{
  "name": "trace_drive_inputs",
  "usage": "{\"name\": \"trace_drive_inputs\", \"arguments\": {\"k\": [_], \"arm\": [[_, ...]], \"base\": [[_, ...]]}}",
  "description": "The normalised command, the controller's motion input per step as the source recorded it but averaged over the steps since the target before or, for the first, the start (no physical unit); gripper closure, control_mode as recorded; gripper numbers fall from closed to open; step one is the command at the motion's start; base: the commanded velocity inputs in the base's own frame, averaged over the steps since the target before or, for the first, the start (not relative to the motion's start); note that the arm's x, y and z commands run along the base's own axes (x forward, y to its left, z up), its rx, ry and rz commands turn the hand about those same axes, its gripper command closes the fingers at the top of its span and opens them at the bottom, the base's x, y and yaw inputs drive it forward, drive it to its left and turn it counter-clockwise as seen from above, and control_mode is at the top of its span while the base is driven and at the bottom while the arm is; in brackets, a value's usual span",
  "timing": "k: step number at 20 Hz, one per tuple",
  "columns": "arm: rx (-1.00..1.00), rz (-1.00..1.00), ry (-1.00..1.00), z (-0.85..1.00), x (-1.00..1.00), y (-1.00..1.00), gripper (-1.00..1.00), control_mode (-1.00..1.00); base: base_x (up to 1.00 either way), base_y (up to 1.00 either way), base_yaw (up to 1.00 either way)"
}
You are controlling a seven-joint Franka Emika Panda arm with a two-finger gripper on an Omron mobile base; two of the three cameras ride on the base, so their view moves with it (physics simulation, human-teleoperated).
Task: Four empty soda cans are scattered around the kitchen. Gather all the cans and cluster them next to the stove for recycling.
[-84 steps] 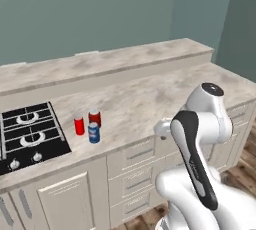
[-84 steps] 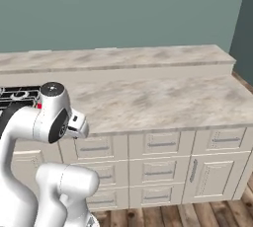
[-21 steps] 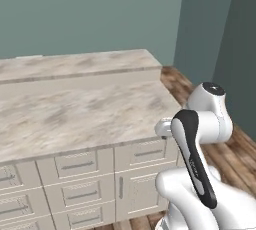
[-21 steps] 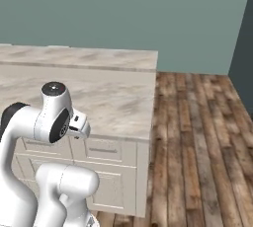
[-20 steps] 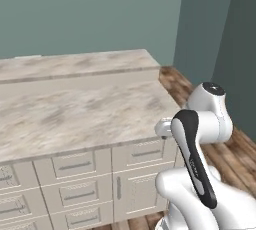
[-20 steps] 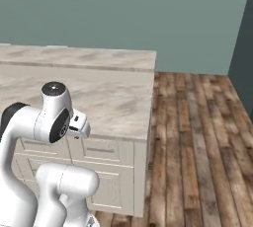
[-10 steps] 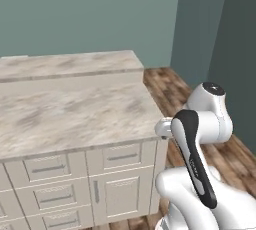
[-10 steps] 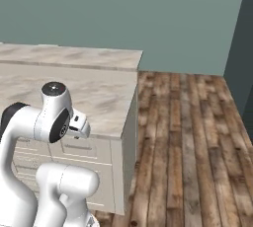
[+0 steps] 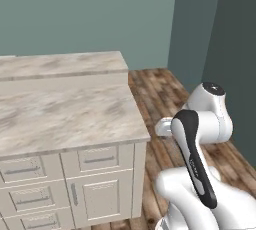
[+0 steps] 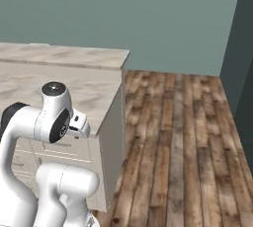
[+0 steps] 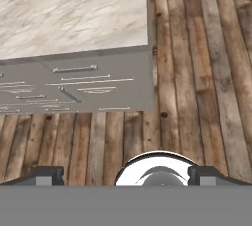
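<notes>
The soda cans and the stove are out of view. My gripper (image 11: 127, 176) is open: its two dark fingertips (image 11: 47, 175) stand wide apart at the bottom of the hand view, with nothing held between them. It points down at the wooden floor (image 11: 206, 72) just off the end of the marble counter (image 11: 74, 9). The white arm (image 9: 192, 149) is folded close above the base, to the right of the counter's end (image 9: 140, 134).
The counter (image 10: 84, 88) has a raised back ledge (image 9: 65, 64) and grey drawers and a cabinet door (image 9: 102, 186) below. Open wooden floor (image 10: 183, 137) stretches right of it to the teal wall (image 10: 148, 18). A darker wall (image 9: 235, 49) stands far right.
The whole scene has slid left as the base drove right along the counter; the stove and three cans seen earlier have left the picture. The arm's folded pose and open gripper are unchanged.
</notes>
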Motion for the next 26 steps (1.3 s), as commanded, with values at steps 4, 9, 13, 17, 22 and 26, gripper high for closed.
{"name": "trace_drive_inputs", "arguments": {"k": [4,9,13,17,22,26], "arm": [[0.00,0.00,0.00,0.00,0.00,0.00,-1.00,1.00],[0.00,0.00,0.00,0.00,0.00,0.00,-1.00,1.00],[0.00,0.00,0.00,0.00,0.00,0.00,-1.00,1.00],[0.00,0.00,0.00,0.00,0.00,0.00,-1.00,1.00],[0.00,0.00,0.00,0.00,0.00,0.00,-1.00,1.00],[0.00,0.00,0.00,0.00,0.00,0.00,-1.00,1.00]], "base": [[0.15,-0.56,0.07],[0.17,-0.55,0.06],[0.21,-0.54,0.06],[0.25,-0.53,0.05],[0.28,-0.52,0.06],[0.31,-0.51,0.05]]}}
